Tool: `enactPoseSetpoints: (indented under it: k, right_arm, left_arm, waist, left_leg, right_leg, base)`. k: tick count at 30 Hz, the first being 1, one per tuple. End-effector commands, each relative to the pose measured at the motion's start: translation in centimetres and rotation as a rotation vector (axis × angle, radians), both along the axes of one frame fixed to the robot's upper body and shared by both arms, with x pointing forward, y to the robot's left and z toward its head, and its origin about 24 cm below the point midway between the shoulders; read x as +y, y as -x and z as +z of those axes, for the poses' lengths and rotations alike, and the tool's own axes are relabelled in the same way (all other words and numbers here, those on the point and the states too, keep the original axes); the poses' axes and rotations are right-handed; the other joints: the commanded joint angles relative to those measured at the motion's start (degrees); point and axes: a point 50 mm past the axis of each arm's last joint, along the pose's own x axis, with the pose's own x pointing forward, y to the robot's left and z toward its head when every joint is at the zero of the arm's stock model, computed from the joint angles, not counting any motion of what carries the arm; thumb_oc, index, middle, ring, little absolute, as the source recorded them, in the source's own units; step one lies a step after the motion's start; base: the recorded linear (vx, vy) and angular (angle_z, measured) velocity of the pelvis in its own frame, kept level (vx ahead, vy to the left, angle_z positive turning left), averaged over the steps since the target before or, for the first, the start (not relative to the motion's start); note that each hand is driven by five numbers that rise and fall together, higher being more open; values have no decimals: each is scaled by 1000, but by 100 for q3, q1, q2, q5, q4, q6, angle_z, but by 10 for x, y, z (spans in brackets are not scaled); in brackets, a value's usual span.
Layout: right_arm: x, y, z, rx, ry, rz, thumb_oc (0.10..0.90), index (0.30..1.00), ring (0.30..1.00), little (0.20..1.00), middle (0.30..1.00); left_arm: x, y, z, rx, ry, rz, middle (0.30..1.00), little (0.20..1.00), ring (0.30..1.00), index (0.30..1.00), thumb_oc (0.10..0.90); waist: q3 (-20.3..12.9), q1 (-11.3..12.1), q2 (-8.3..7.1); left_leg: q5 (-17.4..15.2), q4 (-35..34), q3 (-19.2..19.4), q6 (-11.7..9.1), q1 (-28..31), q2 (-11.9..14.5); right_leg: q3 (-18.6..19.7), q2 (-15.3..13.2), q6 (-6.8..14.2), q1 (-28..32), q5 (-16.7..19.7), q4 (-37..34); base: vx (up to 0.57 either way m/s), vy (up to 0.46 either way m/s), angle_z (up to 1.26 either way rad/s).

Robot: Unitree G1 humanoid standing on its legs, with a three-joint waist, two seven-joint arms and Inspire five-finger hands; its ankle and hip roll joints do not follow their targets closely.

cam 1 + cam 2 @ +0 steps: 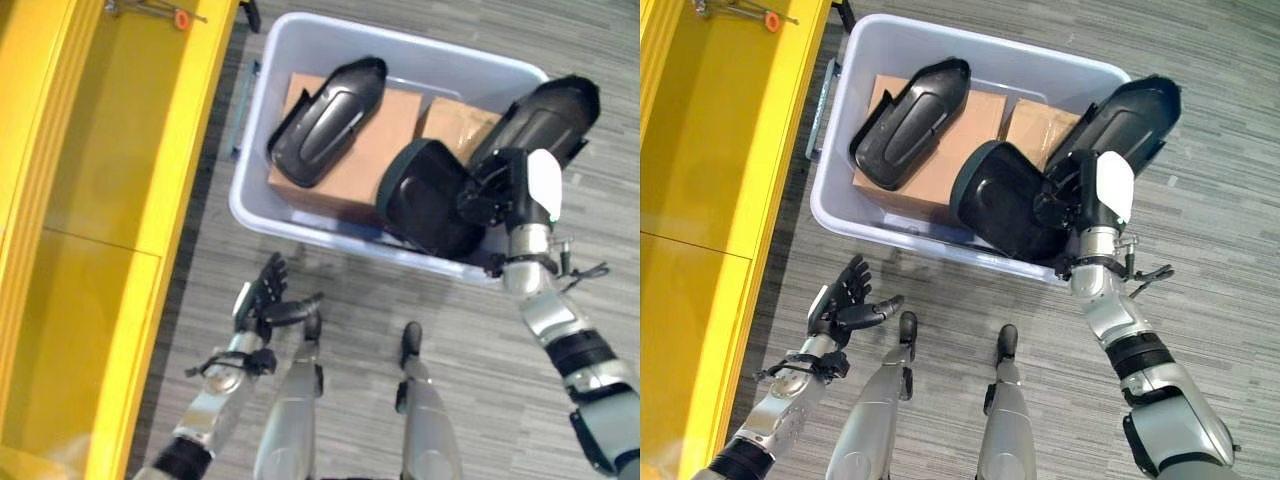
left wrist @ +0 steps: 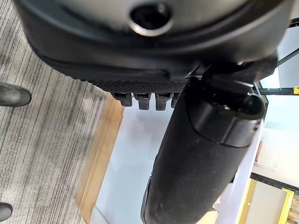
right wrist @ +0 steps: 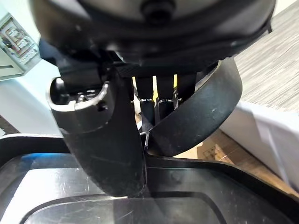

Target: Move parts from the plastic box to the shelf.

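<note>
Grey wood-grain floor, w/ a yellow shelf running along the left side. Near the shelf's far end lies a small metal tool w/ an orange tip. Right of the shelf, on the floor, sits a pale plastic box. Inside it: cardboard boxes as a bottom layer, and black plastic parts on top.

One long black part lies tilted on the cardboard in the box's left half, not touched by either hand. A rounder black part sits near the box's near wall, centre-right. A third long black part leans over the box's right far corner, its upper end sticking past the rim.

Right hand is reached into the box at the near right, between the round part and the leaning one. In the right wrist view the fingers go down behind the curved rim of a black part w/ the thumb on the near side, so the rim sits between thumb and fingers — looks like a pinch on that round part's edge. Part is not lifted out; it's in the box.

Left hand hangs over the floor, near side of the box and well apart from it, fingers spread and relaxed, holding nothing.
</note>
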Motion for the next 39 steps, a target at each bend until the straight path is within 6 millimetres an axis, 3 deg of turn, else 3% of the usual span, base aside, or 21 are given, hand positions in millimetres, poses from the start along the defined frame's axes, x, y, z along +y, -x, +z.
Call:
enactPoseSetpoints:
  k: [1,6,8,18,31,32,33,39]
  right_arm:
    - [21,6,32,-170,10,150,400,300,300,300,300]
    - [47,-2,45,-191,-11,242,400,300,300,300,300]
    - [66,-6,58,-220,-27,299,400,300,300,300,300]
    - [106,-10,78,-253,-103,429,400,300,300,300,300]
    - [103,-18,68,-202,-221,394,400,300,300,300,300]
    - [102,-18,67,-200,-230,393,414,319,319,319,319]
    - [100,-17,67,-203,-232,391,900,1000,1000,1000,1000]
    - [92,-14,69,-224,-233,373,900,1000,1000,1000,1000]
  left_arm:
    - [-4,6,14,-94,-18,-60,1000,1000,1000,1000,900]
    - [-5,6,13,-89,-17,-67,1000,1000,1000,1000,900]
    - [-5,6,12,-86,-17,-64,1000,1000,1000,1000,900]
    - [-5,4,12,-83,-19,-51,1000,1000,1000,1000,900]
    - [-5,4,10,-75,-18,-38,1000,1000,1000,1000,900]
    - [-5,4,10,-73,-17,-36,1000,1000,1000,1000,900]
    - [-5,4,9,-71,-17,-33,1000,1000,1000,1000,900]
    - [-5,5,6,-56,-13,-24,1000,1000,1000,1000,900]
  waist:
    - [-762,157,-131]
    - [-807,240,-153]
    - [-828,304,-164]
    - [-819,493,-192]
    - [-783,565,-182]
    - [-784,563,-183]
    - [-786,556,-185]
    - [-791,486,-213]
  left_leg:
    - [-412,16,24,-17,299,136]
    - [-402,29,-11,-20,269,138]
    - [-398,47,-24,-20,246,134]
    - [-363,37,-137,-22,198,86]
    - [-371,100,-168,-5,127,52]
    - [-371,95,-164,-5,128,54]
    - [-372,100,-162,-4,124,57]
    - [-389,115,-132,-8,130,84]
  right_leg:
    - [148,125,-145,-114,-388,506]
    - [128,131,-151,-109,-397,512]
    - [115,134,-156,-113,-400,521]
    - [-4,91,-170,-47,-415,527]
    - [-37,72,-174,-69,-425,571]
    - [-36,74,-174,-71,-423,569]
    - [-28,74,-176,-83,-421,577]
    - [19,96,-187,-128,-429,619]
  base:
    - [0,0,0]
    - [-6,-2,5]
    - [0,0,0]
    - [2,-5,7]
    - [0,2,3]
    - [0,0,0]
    - [0,0,0]
    - [0,0,0]
